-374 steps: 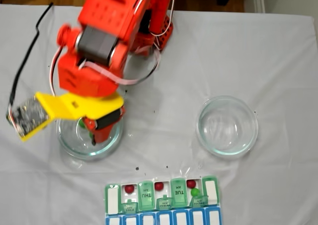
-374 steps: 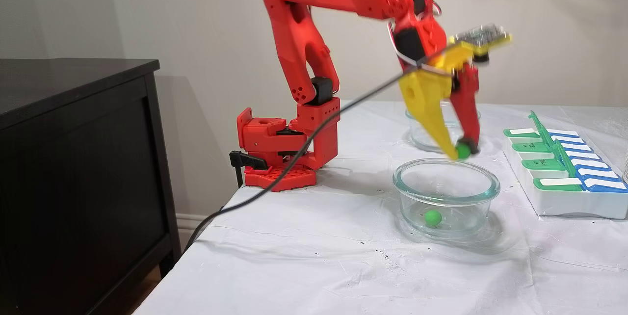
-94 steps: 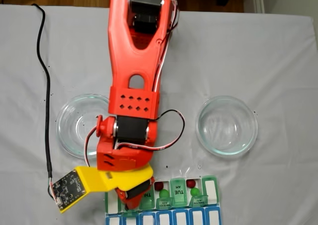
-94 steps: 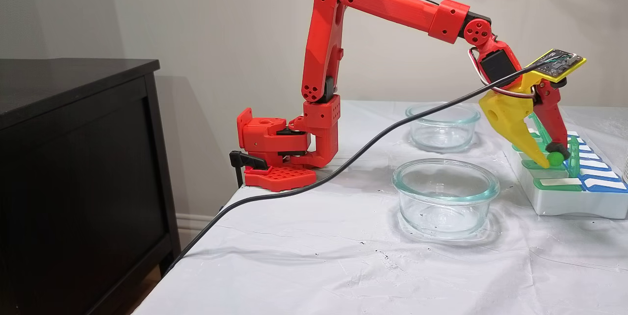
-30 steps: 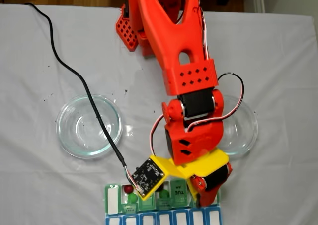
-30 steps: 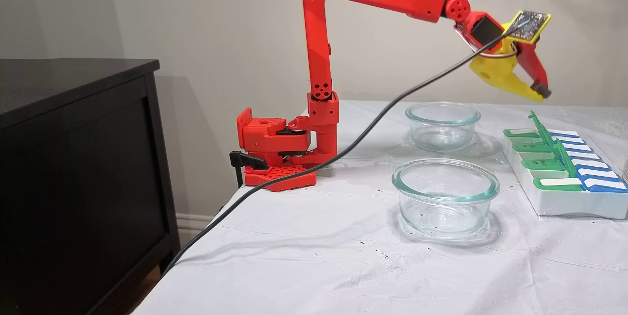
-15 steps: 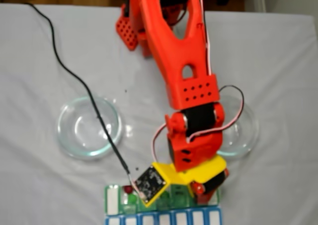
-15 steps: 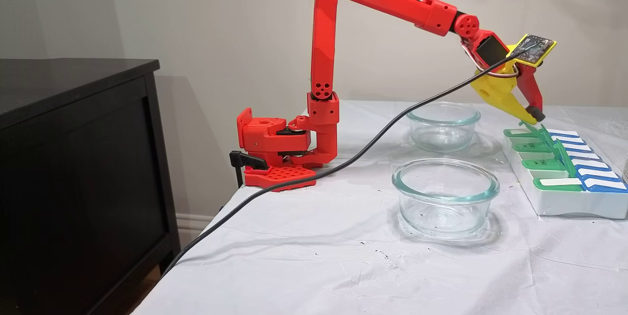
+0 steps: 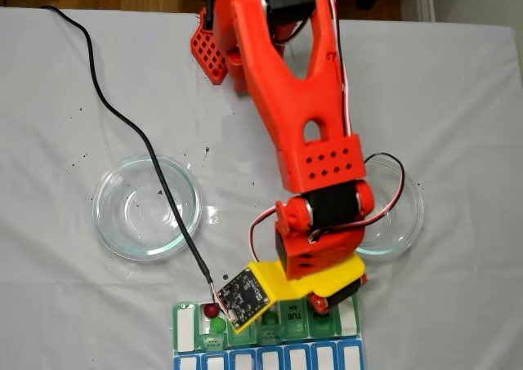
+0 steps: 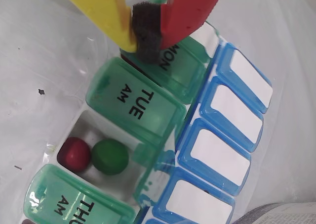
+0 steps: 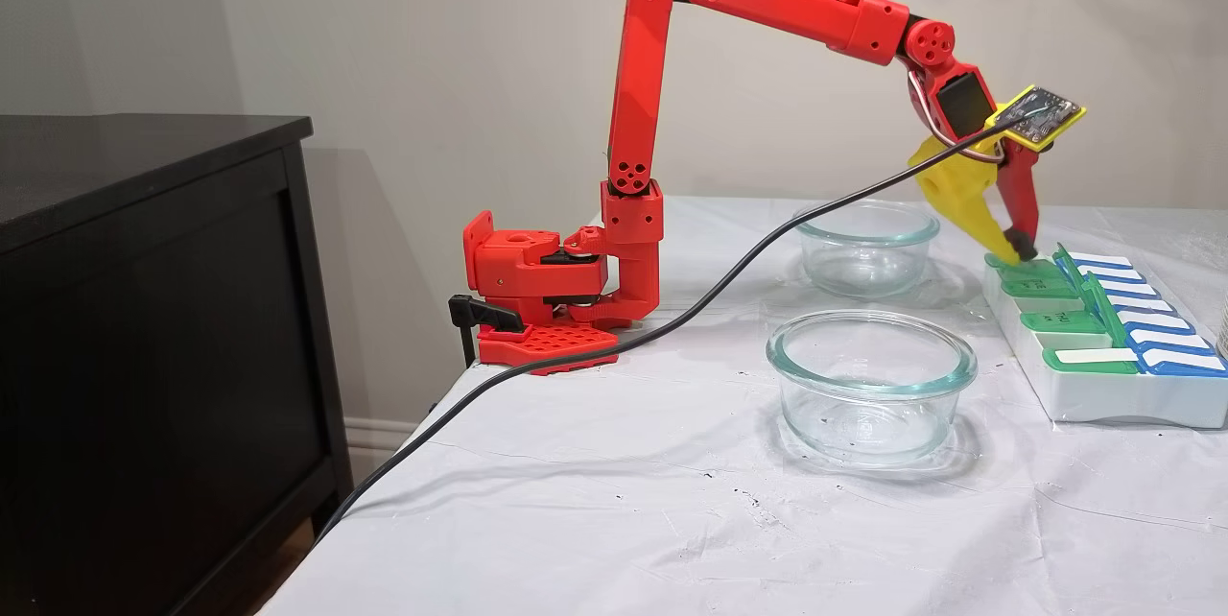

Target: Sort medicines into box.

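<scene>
The box lies at the table's near edge, a green-lidded row beside a blue-lidded one. My gripper is shut with nothing in it. Its black foam tip rests on the green MON lid at the box's right end in a fixed view, the far end in the side fixed view. Beside the closed TUE lid, an open compartment holds a dark red medicine and a green one. Another red and green pair sits near the left end.
Two round glass dishes stand behind the box, one left and one right, with no balls in them. A black cable runs from the wrist board across the left dish. A black cabinet stands beside the table.
The gripper carried a green ball from the left dish into the box, let it go and swung right. In the last second it came down, shut, onto the MON lid, which has tipped down.
</scene>
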Controlling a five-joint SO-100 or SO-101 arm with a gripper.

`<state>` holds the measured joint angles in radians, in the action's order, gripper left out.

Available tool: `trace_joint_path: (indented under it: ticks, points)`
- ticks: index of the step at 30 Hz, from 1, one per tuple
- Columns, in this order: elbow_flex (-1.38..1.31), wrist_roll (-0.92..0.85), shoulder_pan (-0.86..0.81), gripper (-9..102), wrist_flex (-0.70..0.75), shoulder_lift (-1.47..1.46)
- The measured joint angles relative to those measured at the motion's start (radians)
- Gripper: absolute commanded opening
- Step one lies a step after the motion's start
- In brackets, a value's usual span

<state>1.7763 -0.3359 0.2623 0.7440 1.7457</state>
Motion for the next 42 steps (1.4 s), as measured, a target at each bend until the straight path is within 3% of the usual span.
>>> trace_joint_path:
  ticks: [16,29,42]
  points:
    - [-0.058,-0.043,0.023,0,0.067,-0.1]
    - [0.005,-0.057,-0.14,0,-0.15,0.103]
    - [0.078,-0.057,-0.181,0,-0.249,0.218]
